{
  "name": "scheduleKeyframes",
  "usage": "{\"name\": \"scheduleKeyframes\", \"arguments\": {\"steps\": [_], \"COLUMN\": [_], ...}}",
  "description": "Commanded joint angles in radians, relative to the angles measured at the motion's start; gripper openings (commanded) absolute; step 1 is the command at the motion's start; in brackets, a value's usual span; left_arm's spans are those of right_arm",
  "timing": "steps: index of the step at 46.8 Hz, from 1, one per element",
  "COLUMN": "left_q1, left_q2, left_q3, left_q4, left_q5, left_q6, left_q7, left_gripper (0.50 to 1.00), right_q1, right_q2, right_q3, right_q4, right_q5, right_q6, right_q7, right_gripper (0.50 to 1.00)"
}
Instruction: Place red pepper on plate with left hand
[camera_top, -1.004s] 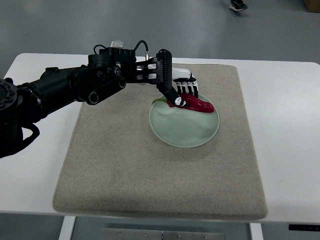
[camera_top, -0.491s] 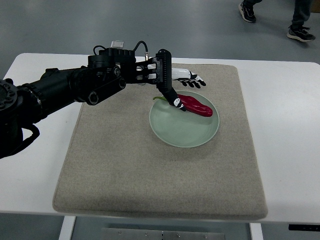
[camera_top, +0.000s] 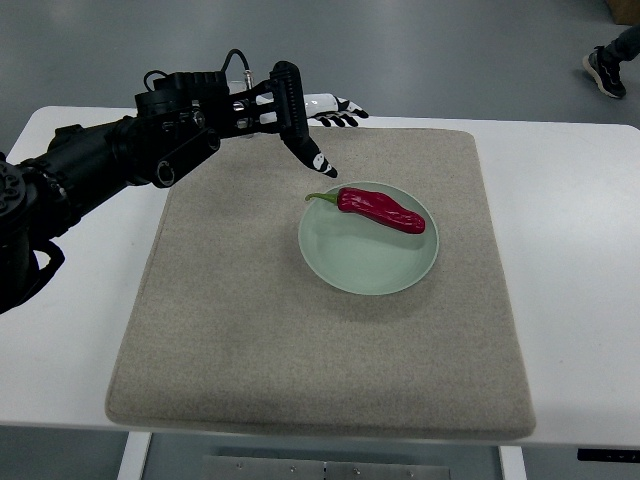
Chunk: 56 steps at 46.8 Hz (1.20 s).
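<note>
**Pepper released on plate; left robot hand drawn back up and left**

Since the frame a second earlier, the left robot hand (camera_top: 318, 135) had let go of the red pepper (camera_top: 381, 209) and pulled away toward the far-left corner of the mat (camera_top: 250, 340). Earlier its fingers were wrapped over the pepper at the plate's far rim; at this moment they were spread and straight, holding nothing, and clear of the plate (camera_top: 360, 265). The pepper lay where it was released, shifted only slightly.

Location of pepper: inside the pale green plate, on its far half, resting on the plate surface. Plate sat on the grey mat, mat on the white counter (camera_top: 570, 300).

Key relation: pepper lay to the right of and nearer the camera than the robot hand. One dark fingertip (camera_top: 326, 168) pointed down toward the stem end, near it but apart, no contact visible. The left arm was the only arm in view, so it was the nearer by default; the right arm was not seen.

Pepper orientation: long axis ran diagonally, from upper left to lower right in the top view. Green stem (camera_top: 320, 197) pointed left toward the robot hand, reaching the plate's rim; blunt red tip pointed right, toward the plate's right edge.

Judgement: placement looked complete. Remaining move was likely only to retreat the arm; the path back to the left was free of the plate.

A person's shoe (camera_top: 605, 70) showed on the floor at the upper right.
</note>
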Motion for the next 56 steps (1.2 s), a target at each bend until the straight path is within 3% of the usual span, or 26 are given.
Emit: {"name": "scheduleKeyframes", "arguments": {"steps": [1, 14, 23, 26, 34, 41, 50, 56], "left_q1": [0.003, 0.008, 0.035, 0.045, 0.055, 0.058, 0.068, 0.091], "left_q2": [0.0, -0.009, -0.014, -0.015, -0.035, -0.049, -0.049, -0.049], "left_q3": [0.001, -0.002, -0.033, -0.056, -0.122, -0.157, -0.168, -0.172], "left_q4": [0.05, 0.153, 0.183, 0.188, 0.188, 0.191, 0.192, 0.246], "left_q5": [-0.052, -0.283, -0.582, -0.685, -0.906, -1.053, -1.242, -1.33], "left_q6": [0.014, 0.09, 0.172, 0.206, 0.28, 0.335, 0.303, 0.163], "left_q7": [0.0, 0.001, 0.024, 0.052, 0.202, 0.238, 0.236, 0.235], "left_gripper": [0.964, 0.975, 0.975, 0.975, 0.975, 0.977, 0.979, 0.979], "right_q1": [0.0, 0.0, 0.0, 0.0, 0.0, 0.0, 0.0, 0.0], "right_q2": [0.0, 0.0, 0.0, 0.0, 0.0, 0.0, 0.0, 0.0], "right_q3": [0.001, 0.001, -0.001, -0.001, 0.001, 0.001, 0.001, 0.001], "right_q4": [0.0, 0.0, 0.0, 0.0, 0.0, 0.0, 0.0, 0.0], "right_q5": [0.0, 0.0, 0.0, 0.0, 0.0, 0.0, 0.0, 0.0], "right_q6": [0.0, 0.0, 0.0, 0.0, 0.0, 0.0, 0.0, 0.0], "right_q7": [0.0, 0.0, 0.0, 0.0, 0.0, 0.0, 0.0, 0.0], "right_gripper": [0.932, 0.932, 0.932, 0.932, 0.932, 0.932, 0.932, 0.932]}}
